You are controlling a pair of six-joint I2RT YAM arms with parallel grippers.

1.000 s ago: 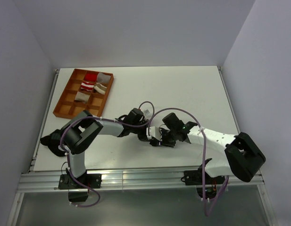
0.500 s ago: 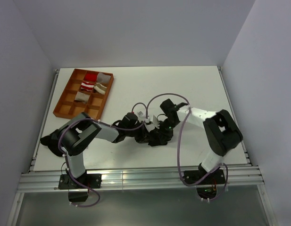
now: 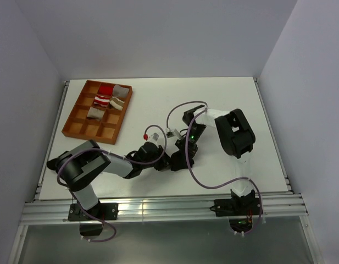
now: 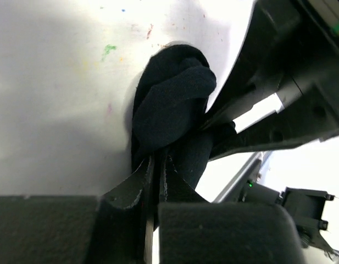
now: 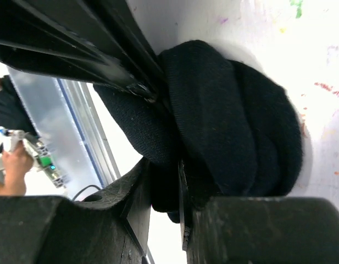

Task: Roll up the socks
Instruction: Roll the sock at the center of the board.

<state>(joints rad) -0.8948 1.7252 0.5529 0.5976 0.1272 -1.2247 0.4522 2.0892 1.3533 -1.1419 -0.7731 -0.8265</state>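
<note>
A black sock (image 3: 178, 163) lies bunched into a loose roll on the white table, near the front middle. Both grippers meet at it. My left gripper (image 3: 166, 159) reaches in from the left and is shut on a fold of the sock (image 4: 172, 107); its fingertips (image 4: 157, 165) pinch the fabric. My right gripper (image 3: 184, 154) comes from the right and is shut on the opposite edge of the sock (image 5: 229, 121), with cloth clamped between its fingers (image 5: 165, 187). Each wrist view shows the other gripper's black fingers (image 4: 262, 104) (image 5: 98, 49) against the bundle.
An orange compartment tray (image 3: 81, 124) stands at the back left, with several rolled socks in its far cells: red (image 3: 106, 89), grey (image 3: 121, 91), striped (image 3: 102, 100), beige (image 3: 118, 103). Purple cables (image 3: 183, 107) loop above the grippers. The table's front edge rail (image 3: 158, 206) is close by.
The right arm has folded back, its elbow swinging from the right front to farther back on the right. The left arm has shifted slightly sideways. Both grippers stay on the sock.
</note>
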